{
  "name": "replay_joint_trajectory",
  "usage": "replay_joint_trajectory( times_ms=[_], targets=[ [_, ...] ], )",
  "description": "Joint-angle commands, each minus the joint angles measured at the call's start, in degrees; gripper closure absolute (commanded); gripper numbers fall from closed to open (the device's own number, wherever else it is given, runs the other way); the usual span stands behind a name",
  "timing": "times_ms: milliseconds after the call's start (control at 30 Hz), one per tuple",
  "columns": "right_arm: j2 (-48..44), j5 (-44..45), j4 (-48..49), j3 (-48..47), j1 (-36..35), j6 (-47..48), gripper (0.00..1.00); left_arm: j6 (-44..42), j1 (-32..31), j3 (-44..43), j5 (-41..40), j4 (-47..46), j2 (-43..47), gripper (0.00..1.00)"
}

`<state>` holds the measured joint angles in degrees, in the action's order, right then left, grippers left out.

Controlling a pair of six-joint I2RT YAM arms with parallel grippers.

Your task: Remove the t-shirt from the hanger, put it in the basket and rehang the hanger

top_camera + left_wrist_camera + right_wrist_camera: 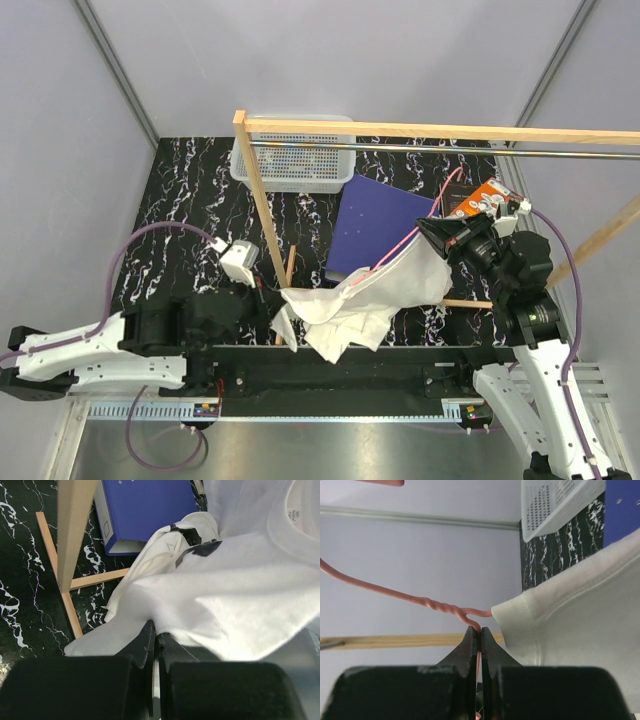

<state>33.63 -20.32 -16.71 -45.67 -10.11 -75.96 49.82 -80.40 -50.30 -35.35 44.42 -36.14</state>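
Table [190,190]: black with white veining, carrying both arm bases at the near edge.
Left gripper [156,630]: reaching in well above the table from the left, jaws pressed together, pinching the near edge of the t-shirt [225,595].
T-shirt: white cloth sagging in crumpled folds above the near part of the table between the two arms, upper part rising toward the right; collar [520,607] sitting on the hanger [440,605]; small black patch [202,549] showing on one fold.
Right gripper [480,631]: hovering raised on the right, jaws pressed together, pinching the hanger's wire just under its twisted neck, right beside the collar.
Hanger: thin pink wire being held off the table, one arm running along the cloth's upper edge, hook arching away toward the far right.
Blue binder [380,225]: lying flat on the table just behind the t-shirt.
Wooden rack [259,200]: standing across the table, upright post rising left of the t-shirt, top bar stretching to the right.
Metal rail [570,152]: running alongside the top bar.
White basket [295,160]: sitting at the far edge behind the post.
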Motion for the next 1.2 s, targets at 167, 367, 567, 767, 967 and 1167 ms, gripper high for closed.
replay_joint_trajectory(
  times_ms=[167, 367, 567, 767, 967, 1167],
  targets=[
    [-4.88, -8.27, 8.1, -0.65, 0.09, -2.17, 1.0, -3.33, 0.6, -6.03, 0.81, -9.44, -11.93, 1.0],
    [-9.72, 0.79, 7.22, -1.7, 0.18, -3.31, 1.0, 3.6, 1.48, -0.26, 0.9, -8.83, -11.94, 1.0],
    [-10.34, 4.32, 4.76, -2.76, 0.26, -2.87, 1.0, 12.4, 1.65, 9.51, 2.83, -8.83, -5.7, 1.0],
    [-10.43, 6.42, 1.51, -3.98, 0.18, 0.54, 1.0, 13.55, 1.74, 11.9, 1.26, -7.08, -0.34, 1.0],
    [-7.53, 0.55, 0.45, -5.48, 0.26, 1.52, 1.0, 9.07, 3.67, 7.43, 1.77, -8.12, -0.94, 1.0],
    [-5.07, -11.22, 1.07, -4.25, 0.09, -2.86, 1.0, 1.17, 7.0, 0.31, 7.38, -15.84, -9.64, 1.0]
  ],
)
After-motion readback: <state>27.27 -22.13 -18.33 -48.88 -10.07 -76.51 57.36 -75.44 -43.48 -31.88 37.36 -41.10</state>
